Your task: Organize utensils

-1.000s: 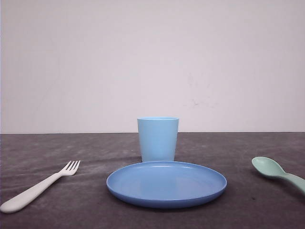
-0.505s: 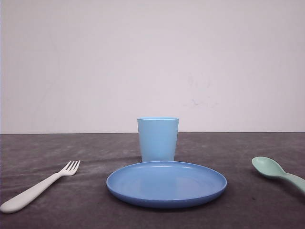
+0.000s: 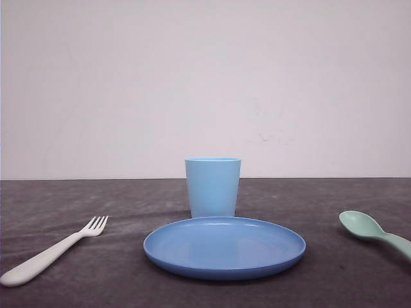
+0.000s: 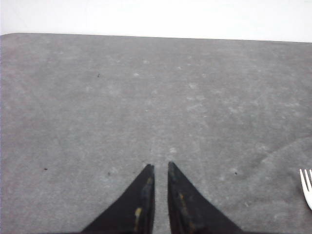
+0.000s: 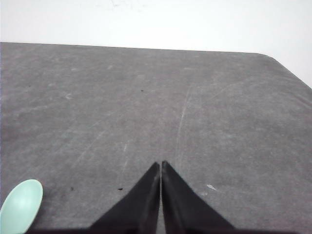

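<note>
- A white plastic fork is lying on the dark grey table on the left side, its tines pointing up and in toward the middle, its thick rounded handle running off toward the near left corner.
- A pale mint-green spoon is lying on the right side, bowl facing up and toward the middle, its handle running off the frame's right edge.
- Between the two, a round blue plate is sitting flat with nothing on it, well apart from both utensils.
- A light blue cup is standing upright just behind the plate, in front of the pale wall.
- In the left wrist view, the left gripper is hovering over bare table, its dark fingers nearly together with just a thin slit between them, holding nothing; the fork's tines are peeking in at the frame edge, well off to the side.
- In the right wrist view, the right gripper is pointing over bare table too, its fingers pressed closed with nothing between; the spoon's bowl is showing at the corner, apart from the fingers.
</note>
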`<state>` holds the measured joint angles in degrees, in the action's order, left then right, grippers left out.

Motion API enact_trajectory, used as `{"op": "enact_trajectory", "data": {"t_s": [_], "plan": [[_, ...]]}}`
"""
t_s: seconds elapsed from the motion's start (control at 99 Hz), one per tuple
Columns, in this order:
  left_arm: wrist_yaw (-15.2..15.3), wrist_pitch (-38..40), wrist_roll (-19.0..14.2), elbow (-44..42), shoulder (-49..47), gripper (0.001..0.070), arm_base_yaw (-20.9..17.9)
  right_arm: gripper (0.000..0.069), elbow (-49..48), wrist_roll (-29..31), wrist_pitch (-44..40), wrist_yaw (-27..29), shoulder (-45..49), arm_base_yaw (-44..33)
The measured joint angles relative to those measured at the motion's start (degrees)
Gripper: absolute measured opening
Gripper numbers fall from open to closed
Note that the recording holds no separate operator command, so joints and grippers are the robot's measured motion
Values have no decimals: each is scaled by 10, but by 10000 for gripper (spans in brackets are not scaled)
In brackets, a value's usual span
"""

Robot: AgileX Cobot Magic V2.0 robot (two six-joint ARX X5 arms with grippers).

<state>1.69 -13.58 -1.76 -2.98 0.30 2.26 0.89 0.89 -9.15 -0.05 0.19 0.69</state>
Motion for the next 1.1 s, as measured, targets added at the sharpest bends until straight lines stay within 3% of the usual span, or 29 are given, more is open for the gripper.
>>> {"op": "enact_trajectory", "data": {"t_s": [0.152,0.273,0.566,0.727,0.919,1.101], "plan": [[-3,14,-11,4,0,23,0,4,0,26,15,-24,0,0],[-4,21,-49,6,0,23,0,4,0,78,19,-60,0,0],[-13,23,-127,7,0,23,0,4,0,151,35,-63,0,0],[-26,10,-150,-1,2,23,0,4,10,203,21,-62,1,0],[-28,-26,-159,-104,63,23,0,4,125,230,-30,-31,61,0],[-31,-73,-143,-249,194,23,0,4,278,188,-107,-28,200,0]]}}
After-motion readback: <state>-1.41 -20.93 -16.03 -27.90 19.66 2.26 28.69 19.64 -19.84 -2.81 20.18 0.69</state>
